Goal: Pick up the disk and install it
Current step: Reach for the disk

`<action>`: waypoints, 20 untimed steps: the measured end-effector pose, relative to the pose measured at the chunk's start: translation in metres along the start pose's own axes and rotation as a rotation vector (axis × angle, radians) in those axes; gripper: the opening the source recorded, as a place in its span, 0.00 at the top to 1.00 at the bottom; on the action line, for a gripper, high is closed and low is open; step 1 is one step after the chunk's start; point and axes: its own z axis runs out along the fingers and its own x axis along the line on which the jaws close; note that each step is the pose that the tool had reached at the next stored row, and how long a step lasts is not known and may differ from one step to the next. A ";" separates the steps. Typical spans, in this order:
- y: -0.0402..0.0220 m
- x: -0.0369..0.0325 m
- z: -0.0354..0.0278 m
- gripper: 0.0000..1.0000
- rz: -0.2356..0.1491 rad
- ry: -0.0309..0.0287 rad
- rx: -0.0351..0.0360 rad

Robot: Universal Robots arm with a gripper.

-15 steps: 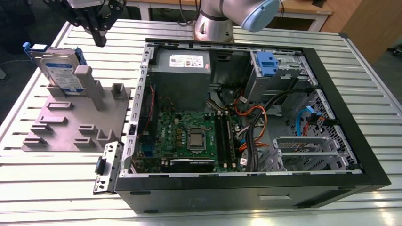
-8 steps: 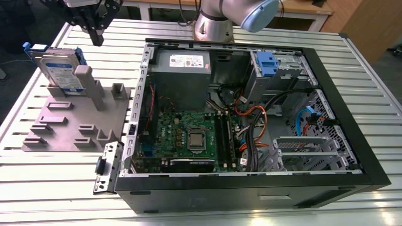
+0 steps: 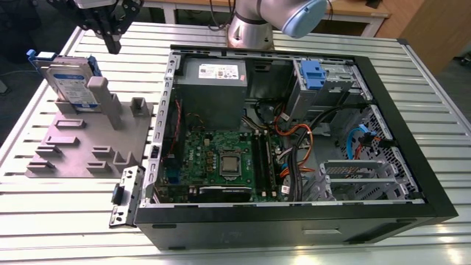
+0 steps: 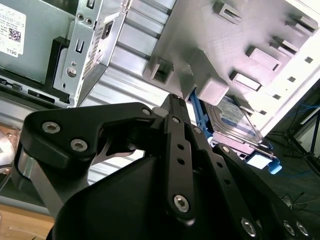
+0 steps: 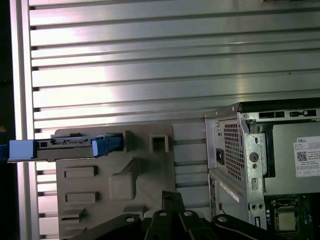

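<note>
1. Silver disk (image 3: 70, 83) in its blue frame stands on edge in a grey holder (image 3: 88, 143) on the slatted worktop (image 3: 74, 221), to the exterior view's left of the open PC case (image 3: 294, 218). The black claw (image 3: 112, 47) hangs near it, higher up, pinched together and gripping nothing.
2. Second wrist view: the claw (image 4: 175, 102) points toward the disk (image 4: 235, 120) but isn't touching it.
3. First wrist view: the disk (image 5: 65, 148) is edge-on in the holder, the claw (image 5: 170, 196) is clear of it, and the case sits beside.
</note>
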 end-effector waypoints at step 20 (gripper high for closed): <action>-0.0016 0.0182 0.0002 0.89 0.000 0.0000 0.0000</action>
